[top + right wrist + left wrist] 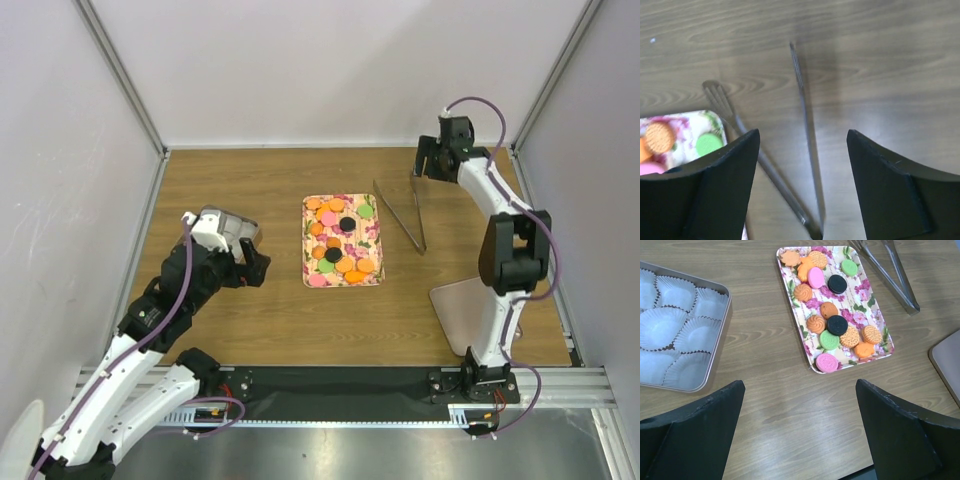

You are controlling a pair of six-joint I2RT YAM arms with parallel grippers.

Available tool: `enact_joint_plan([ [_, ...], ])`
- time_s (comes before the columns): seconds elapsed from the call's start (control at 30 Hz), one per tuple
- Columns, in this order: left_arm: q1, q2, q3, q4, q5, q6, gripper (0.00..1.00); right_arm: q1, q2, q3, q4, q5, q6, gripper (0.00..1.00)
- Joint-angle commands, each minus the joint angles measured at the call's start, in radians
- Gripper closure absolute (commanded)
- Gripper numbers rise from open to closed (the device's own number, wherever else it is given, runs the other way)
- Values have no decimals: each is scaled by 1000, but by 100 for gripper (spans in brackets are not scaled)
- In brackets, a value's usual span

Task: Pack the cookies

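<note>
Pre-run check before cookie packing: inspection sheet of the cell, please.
Surface: wooden table, no spills seen.
Job's things: cookies all lie on the floral tray, mid-table; none packed yet.
Clutter: tin with empty white paper cups, left of the tray in the left wrist view; metal tongs flat on the table right of the tray; flat pale sheet at the near right.
Grippers: left gripper open, empty, facing the tray; right gripper open, empty, over the tongs.
Cables: purple cable on each arm, no snag seen.
Surroundings: white walls, aluminium frame.
</note>
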Motion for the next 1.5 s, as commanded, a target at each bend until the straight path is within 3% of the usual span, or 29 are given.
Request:
enact_joint_plan([
  [0.0,6,12,0,19,26,11,0,11,94,143,-103,53,-44,25],
  [0.13,6,18,-1,25,43,14,0,28,184,221,-163,108,-56,29],
  [0.6,6,31,-3,30,57,14,0,71,328,224,-164,163,-46,50],
  [0.77,6,48,2,41,72,14,0,58,346,264,-181,148,-49,70],
  [0.83,6,63,8,48,94,15,0,46,363,290,-215,139,-49,84],
  [0.87,6,78,11,56,106,14,0,35,363,313,-228,124,-37,97],
  [0.9,8,84,17,62,123,12,0,28,352,319,-244,114,-24,100],
  [1.03,8,135,77,110,257,-30,0,-18,232,283,-207,-17,35,100],
  [1.17,17,202,147,185,400,-84,0,-86,74,222,-143,-305,144,100],
  [1.33,52,290,178,398,587,-217,0,-83,-175,-80,145,-546,354,100],
  [1.37,57,322,180,429,629,-239,0,-71,-269,-152,214,-606,470,100],
  [1.4,61,339,180,468,656,-257,0,-61,-313,-212,348,-625,525,100],
  [1.47,71,377,167,587,704,-326,0,-14,-419,-343,447,-636,627,100],
])
